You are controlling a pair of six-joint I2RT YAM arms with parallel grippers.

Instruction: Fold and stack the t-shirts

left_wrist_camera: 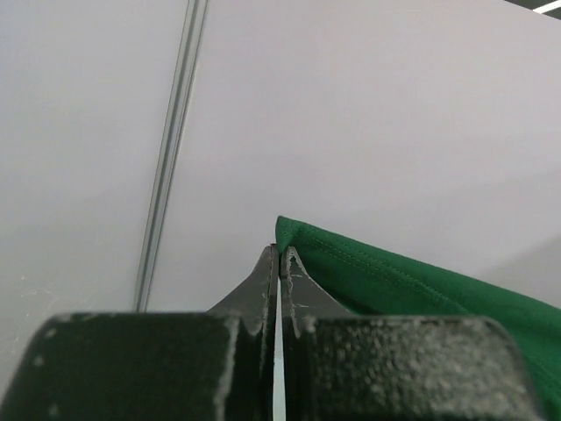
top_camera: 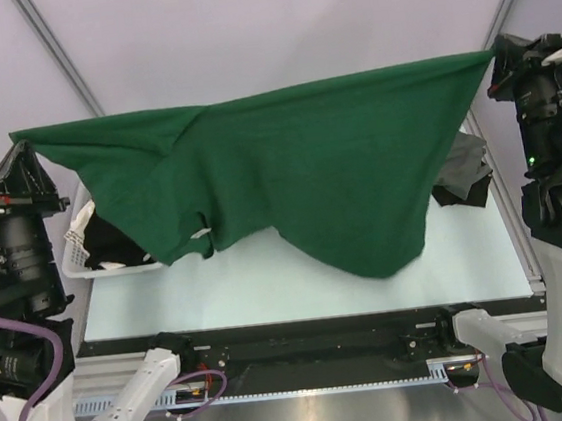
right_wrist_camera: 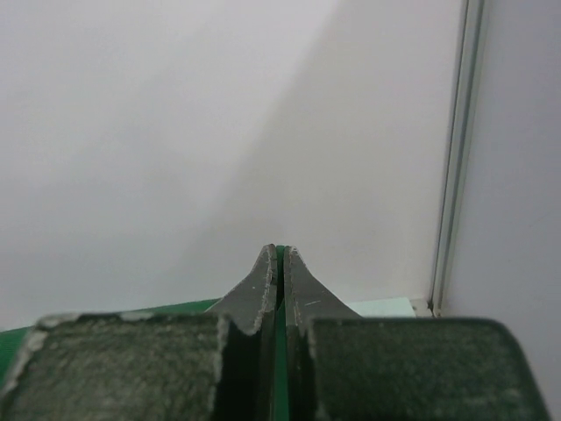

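My green t-shirt is soft matt cloth with loose folds. At 3 o'clock from it, the grey t-shirt looks like soft cloth too. At 9 o'clock, the basket is white plastic. The surface looks pale and smooth. On my left end effector and right end effector, the dark blocks look rough and grainy, and the thin tips look scratched.
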